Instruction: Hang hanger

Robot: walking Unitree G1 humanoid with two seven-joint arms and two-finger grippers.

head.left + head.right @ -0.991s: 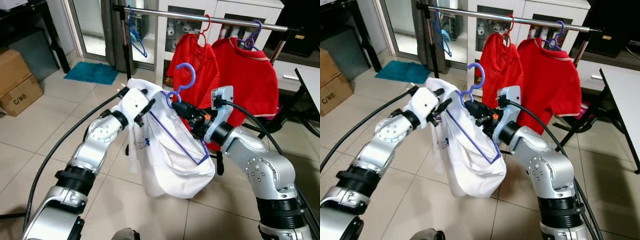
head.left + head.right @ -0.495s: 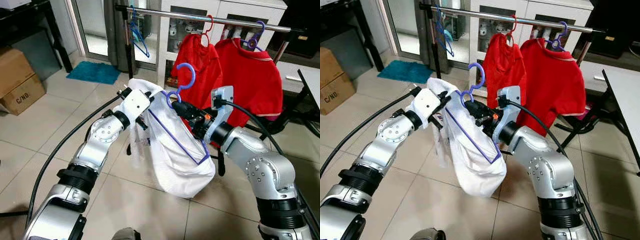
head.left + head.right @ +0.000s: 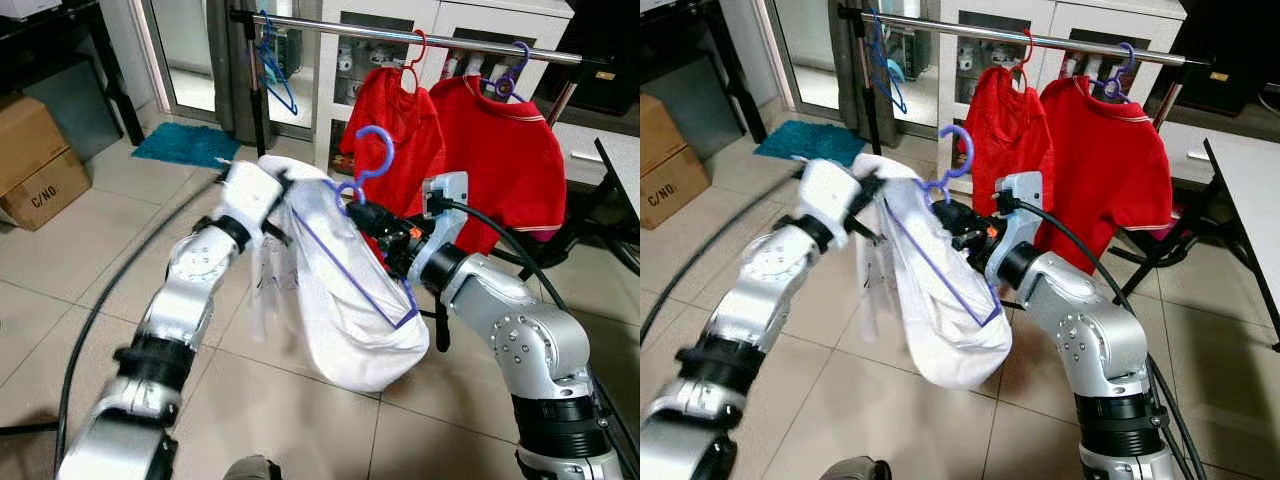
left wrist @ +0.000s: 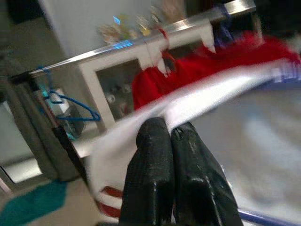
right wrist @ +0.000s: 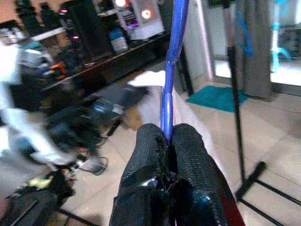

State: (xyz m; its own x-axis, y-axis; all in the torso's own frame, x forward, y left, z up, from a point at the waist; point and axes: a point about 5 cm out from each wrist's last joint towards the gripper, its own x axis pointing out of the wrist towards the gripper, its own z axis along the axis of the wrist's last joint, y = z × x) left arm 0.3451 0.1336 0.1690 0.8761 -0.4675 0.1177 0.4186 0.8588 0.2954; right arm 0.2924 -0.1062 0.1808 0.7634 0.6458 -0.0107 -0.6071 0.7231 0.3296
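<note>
Item 1, far left of frame: cardboard box and teal mat on the tile floor. Both lie well apart from my arms; free floor all round them.

Item 2, left of centre: my left gripper, fingers pressed together, pinching the shoulder cloth of the white shirt. The wrist picture is smeared, so I judge this arm is moving. Risk: a hard tug here could drag the shirt off its hanger.

Item 3, centre: blue hanger, hook up, inside the white shirt, held in mid-air below the rail and not yet on it. Risk: the hook tilting so that it meets the rail askew and slides off.

Item 4, right of centre: my right gripper, fingers clamped on the hanger's neck just under the hook. Risk: the thin neck twisting in so narrow a pinch.

Item 5, top of frame: open rail between an empty blue hanger at upper left and two red shirts at upper right. That gap seems the best room. Risk: brushing the red shirts on the way up.

Item 6, far right: table edge, near my right elbow; little room that side.
</note>
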